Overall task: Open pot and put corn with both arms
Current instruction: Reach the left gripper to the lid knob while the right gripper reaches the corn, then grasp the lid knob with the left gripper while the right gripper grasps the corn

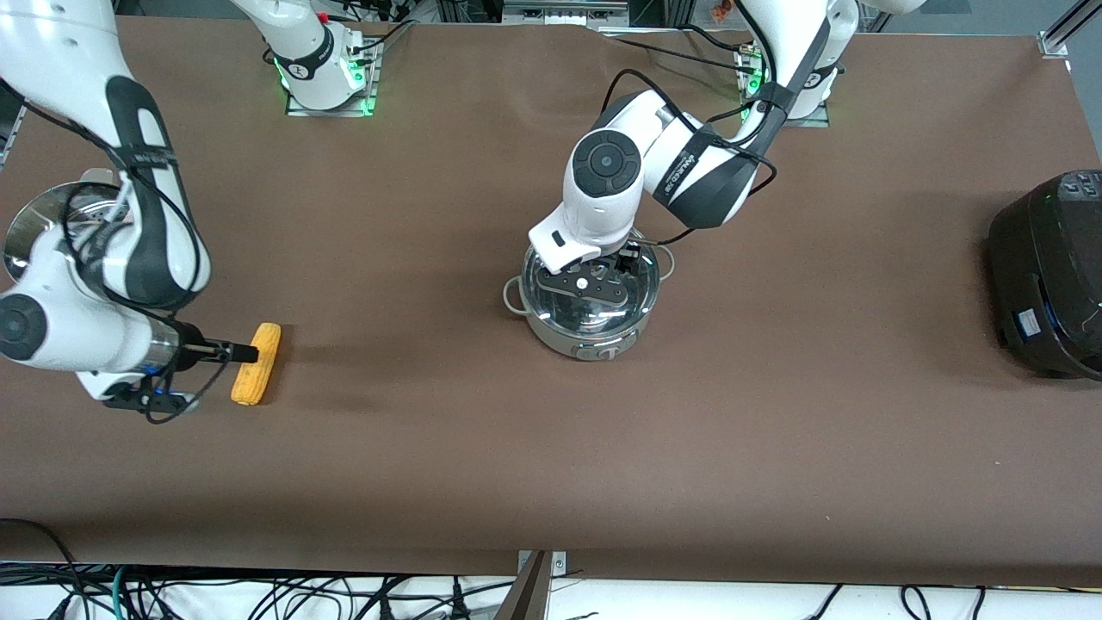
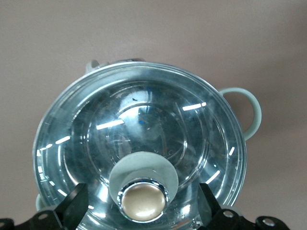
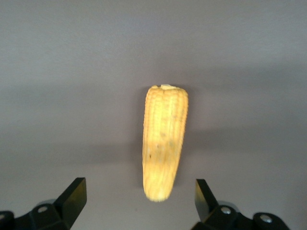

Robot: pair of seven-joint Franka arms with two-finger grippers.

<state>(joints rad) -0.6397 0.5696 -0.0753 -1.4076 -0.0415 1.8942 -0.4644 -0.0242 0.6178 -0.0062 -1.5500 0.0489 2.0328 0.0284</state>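
lid on the pot, corn on the cloth, both claws spread

the pot (image 1: 587, 303) stands near the middle of the table, its glass lid (image 2: 139, 143) in place with the tan knob (image 2: 142, 203) on top. two loop handles stick out at its sides, and a badge shows on the wall that faces the front camera. the left gripper (image 1: 594, 277) is directly over the lid; in the left wrist view its two black fingers (image 2: 74, 203) are spread wide on either side of the knob and do not touch it, so this claw is released.

the corn (image 1: 257, 362) lies flat on the table toward the right arm's end, well apart from the pot. the right gripper (image 1: 244, 352) is well above it. in the right wrist view the fingertips (image 3: 73, 195) are spread apart with the cob (image 3: 163, 141) between them and farther out, nothing grasped.

the table (image 1: 551, 448) is covered with a plain brown cloth that has no marks. a steel steamer basket (image 1: 52, 226) sits at the right arm's end, partly hidden by that arm. a big black cooker (image 1: 1050, 271) stands at the left arm's end. both arm bases are on metal plates with green lights. below the near edge of the cloth, dark cables (image 1: 258, 594) lie on a pale floor.
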